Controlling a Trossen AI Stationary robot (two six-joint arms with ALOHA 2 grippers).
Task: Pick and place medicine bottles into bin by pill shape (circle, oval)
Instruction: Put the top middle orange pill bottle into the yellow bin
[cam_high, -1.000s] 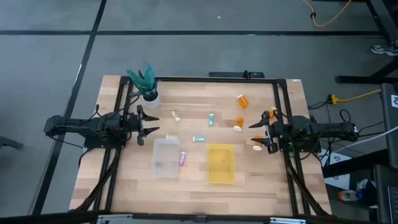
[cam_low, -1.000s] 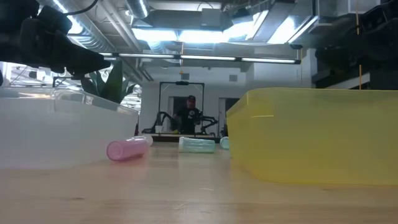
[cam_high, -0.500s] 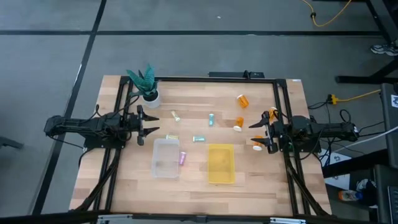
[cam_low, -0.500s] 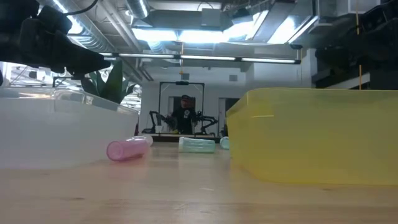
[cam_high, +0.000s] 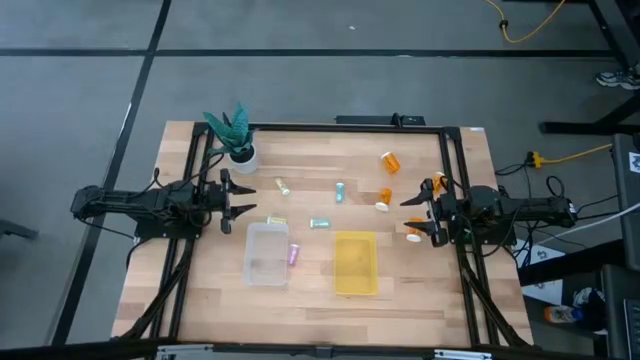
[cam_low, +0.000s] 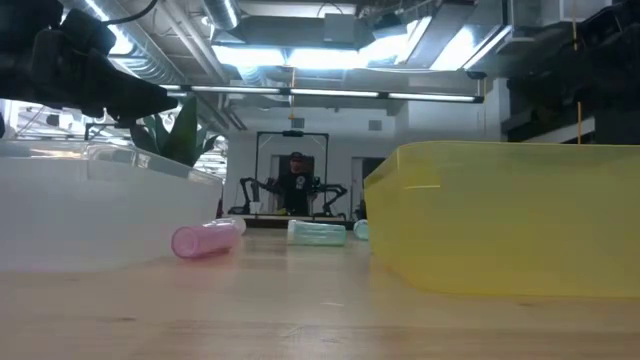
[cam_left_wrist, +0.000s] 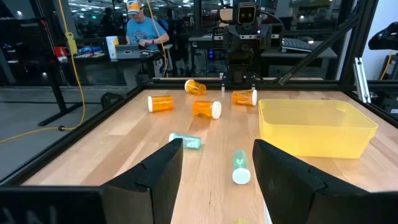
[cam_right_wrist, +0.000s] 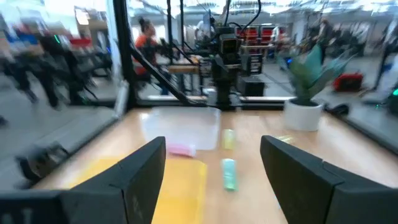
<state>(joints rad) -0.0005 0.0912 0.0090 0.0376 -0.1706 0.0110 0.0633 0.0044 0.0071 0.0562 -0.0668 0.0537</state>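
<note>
Low view, nearest first: clear bin (cam_low: 100, 215) at left and yellow bin (cam_low: 510, 215) at right fill the foreground, side by side at mid-table so either arm can likely drop into them. Both look empty from above, though the clear bin's floor is hard to read.

Between them a pink bottle (cam_low: 205, 240) lies on its side beside the clear bin; a pale green bottle (cam_low: 317, 232) lies behind it.

High view: left gripper (cam_high: 243, 203) at centre left, fingers spread, holding nothing. Right gripper (cam_high: 413, 216) at centre right, likewise spread and empty, with orange bottles (cam_high: 389, 161) scattered around it toward the upper right. Both seem parked, sorting not begun.

Potted plant (cam_high: 233, 133) upper left. Pill shapes illegible anywhere. Bottle by right gripper partly masked. Person (cam_left_wrist: 142, 28) far behind table.
</note>
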